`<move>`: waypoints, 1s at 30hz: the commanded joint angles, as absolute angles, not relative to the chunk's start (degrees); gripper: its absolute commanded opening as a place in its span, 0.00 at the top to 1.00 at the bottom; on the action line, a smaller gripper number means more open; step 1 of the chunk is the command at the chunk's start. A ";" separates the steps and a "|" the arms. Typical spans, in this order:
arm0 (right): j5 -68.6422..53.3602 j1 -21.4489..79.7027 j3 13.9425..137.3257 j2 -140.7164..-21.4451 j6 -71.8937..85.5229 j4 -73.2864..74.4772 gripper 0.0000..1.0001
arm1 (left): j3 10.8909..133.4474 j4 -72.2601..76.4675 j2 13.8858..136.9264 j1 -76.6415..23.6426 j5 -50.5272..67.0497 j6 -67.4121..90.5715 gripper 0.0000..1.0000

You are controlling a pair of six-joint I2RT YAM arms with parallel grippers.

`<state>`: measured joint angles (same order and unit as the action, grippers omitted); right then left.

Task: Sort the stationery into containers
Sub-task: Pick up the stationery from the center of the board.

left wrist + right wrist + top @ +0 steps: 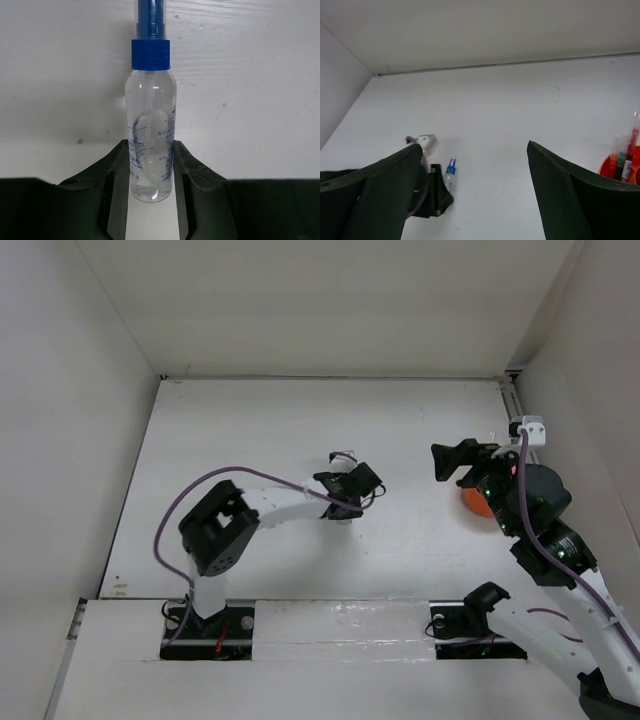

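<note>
White counter (300, 430) | left arm (270, 505) reaching forward, left tool (150, 146) clamped on one bottle (151, 120) | right tool (474, 145) raised, apart, near one cup (609, 169)

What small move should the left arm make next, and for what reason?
Probably a short lift, straight up. The left gripper sits against both sides of the clear plastic bottle with the blue cap, which lies flat on the white table. The round orange-red plastic cup stands apart to the right, so the bottle must leave the table first.

Open table (300, 430) beyond the bottle (151, 145); pen-filled cup (611, 169) near right wall (590, 370).
</note>
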<state>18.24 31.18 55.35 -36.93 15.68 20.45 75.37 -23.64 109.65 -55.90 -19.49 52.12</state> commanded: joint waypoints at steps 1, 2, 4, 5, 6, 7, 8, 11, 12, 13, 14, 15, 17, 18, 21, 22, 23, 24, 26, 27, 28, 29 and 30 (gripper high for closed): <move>16.98 28.92 56.34 -35.51 17.23 17.95 0.09 | 69.28 -9.79 93.81 -56.69 -22.49 43.97 1.00; 12.87 27.87 55.64 -35.51 17.75 17.15 0.09 | 64.56 -6.54 87.69 -57.99 -22.50 38.81 1.00; 7.50 27.86 54.41 -36.03 18.28 15.04 0.10 | 60.92 1.91 82.47 -59.06 -22.50 33.95 1.00; 1.99 27.25 53.88 -36.56 18.80 12.25 0.12 | 58.91 3.85 80.53 -59.06 -21.63 31.84 1.00; -1.11 27.25 52.48 -37.17 18.81 10.65 0.12 | 58.28 5.17 77.29 -59.67 -20.66 28.16 1.00; -4.19 27.25 51.86 -38.74 20.37 8.81 0.13 | 58.27 7.97 76.04 -59.68 -19.78 26.56 1.00; -9.27 27.25 51.86 -39.72 21.43 6.09 0.13 | 57.40 9.39 74.89 -60.29 -17.34 24.98 1.00; -14.58 27.77 49.83 -42.97 24.86 0.98 0.14 | 55.72 15.28 70.94 -60.91 -12.59 19.71 1.00; -15.11 29.34 49.31 -42.98 24.87 -0.77 0.16 | 54.85 16.51 70.14 -61.43 -11.52 18.64 1.00; -15.12 29.88 49.31 -43.59 24.87 -1.40 0.16 | 54.32 17.57 69.53 -61.44 -10.47 17.94 1.00; -14.60 30.49 49.31 -43.59 25.40 -1.41 0.16 | 54.32 18.19 68.83 -61.44 -9.85 17.93 1.00; -14.07 30.50 49.92 -43.59 25.40 -1.93 0.16 | 54.32 18.80 68.82 -61.44 -8.63 17.23 1.00; -14.06 31.90 50.44 -44.12 25.40 -1.93 0.16 | 54.84 18.81 68.82 -61.44 -7.48 16.44 1.00; -13.45 31.90 50.45 -44.64 25.40 -2.46 0.16 | 54.84 19.42 68.82 -61.44 -6.25 16.44 1.00; -12.92 32.52 49.93 -45.70 26.01 -2.99 0.16 | 55.46 20.03 69.35 -61.44 -5.54 15.82 1.00; -12.92 32.52 49.92 -45.70 26.02 -3.51 0.16 | 56.07 20.04 69.35 -62.13 -5.54 15.21 1.00; -12.92 32.52 49.31 -46.23 26.02 -3.52 0.16 | 56.07 20.04 69.87 -62.75 -5.54 15.21 1.00; -12.92 32.52 48.70 -46.75 26.71 -4.21 0.16 | 56.68 20.04 69.87 -62.75 -5.54 15.21 1.00; -12.92 32.52 48.69 -47.28 27.24 -4.22 0.17 | 56.69 20.04 69.87 -63.28 -5.54 14.59 1.00; -12.92 32.52 48.00 -47.29 27.25 -4.91 0.17 | 56.69 20.04 69.87 -63.28 -5.54 14.59 1.00; -12.92 32.52 47.38 -47.29 27.25 -4.92 0.17 | 56.69 20.65 69.87 -63.28 -5.54 14.59 1.00; -12.92 32.52 47.37 -47.81 27.77 -6.49 0.19 | 56.69 20.65 69.87 -63.28 -4.84 14.59 1.00; -12.92 32.52 46.76 -47.81 27.77 -7.20 0.21 | 56.69 21.18 69.87 -63.28 -4.83 14.59 1.00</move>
<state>-12.12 32.01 47.59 -47.62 26.46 -1.39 54.83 15.66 70.35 -63.18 -6.13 15.81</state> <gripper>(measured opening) 0.801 0.280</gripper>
